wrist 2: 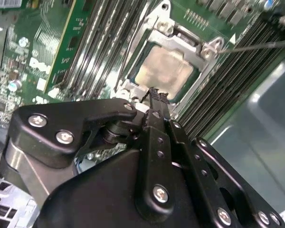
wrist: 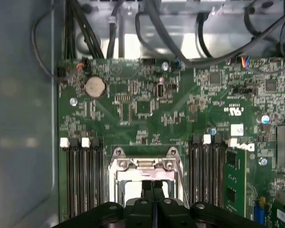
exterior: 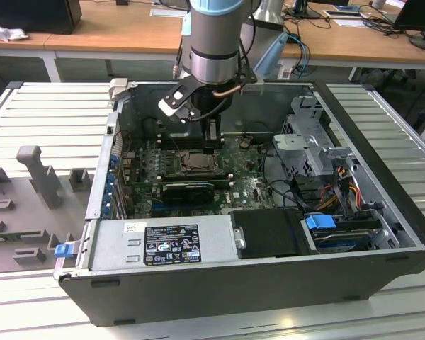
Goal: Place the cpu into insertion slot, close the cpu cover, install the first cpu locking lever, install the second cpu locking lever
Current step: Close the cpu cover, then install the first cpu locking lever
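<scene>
The black two-fingered gripper (wrist 2: 154,92) points down at the motherboard with its fingers pressed together and nothing between them. Its tips sit just over one edge of the small square cpu with a pale silver-beige metal top (wrist 2: 165,71). That single chip lies flat in the one square black-rimmed insertion slot (exterior: 196,162), where its contacts can meet. One thin grey-silver metal cpu cover (wrist 2: 180,33) lies framing it, apparently to hold it down. One thin wire lever (wrist 2: 256,46) juts sideways, seemingly unlatched.

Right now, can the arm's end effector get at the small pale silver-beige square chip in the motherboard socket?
Probably yes. The end effector hangs close over the chip, whose top lies bare inside the thin grey metal frame plate; nothing crosses between them.
</scene>
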Robot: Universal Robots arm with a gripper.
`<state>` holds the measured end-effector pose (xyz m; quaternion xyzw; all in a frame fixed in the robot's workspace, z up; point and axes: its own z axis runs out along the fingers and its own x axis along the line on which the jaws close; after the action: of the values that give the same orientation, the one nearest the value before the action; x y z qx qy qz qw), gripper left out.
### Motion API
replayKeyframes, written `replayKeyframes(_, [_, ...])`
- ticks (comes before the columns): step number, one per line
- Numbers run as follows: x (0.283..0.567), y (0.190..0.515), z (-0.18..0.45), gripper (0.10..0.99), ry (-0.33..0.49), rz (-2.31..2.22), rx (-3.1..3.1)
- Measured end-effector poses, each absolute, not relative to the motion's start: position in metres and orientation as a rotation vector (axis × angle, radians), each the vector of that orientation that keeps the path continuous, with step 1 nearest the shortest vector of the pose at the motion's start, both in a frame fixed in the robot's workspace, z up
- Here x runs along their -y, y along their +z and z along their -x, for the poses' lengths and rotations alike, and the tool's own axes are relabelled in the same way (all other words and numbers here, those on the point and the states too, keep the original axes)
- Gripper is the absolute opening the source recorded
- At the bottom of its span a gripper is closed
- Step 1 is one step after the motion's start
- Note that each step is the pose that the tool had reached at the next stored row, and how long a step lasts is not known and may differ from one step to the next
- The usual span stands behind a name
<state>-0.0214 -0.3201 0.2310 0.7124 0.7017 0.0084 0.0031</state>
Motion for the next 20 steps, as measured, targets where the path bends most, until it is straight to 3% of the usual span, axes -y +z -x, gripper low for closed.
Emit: replayKeyframes(20, [0.320, 0.232, 0.035, 0.106, 0.021, -2.214, -2.226])
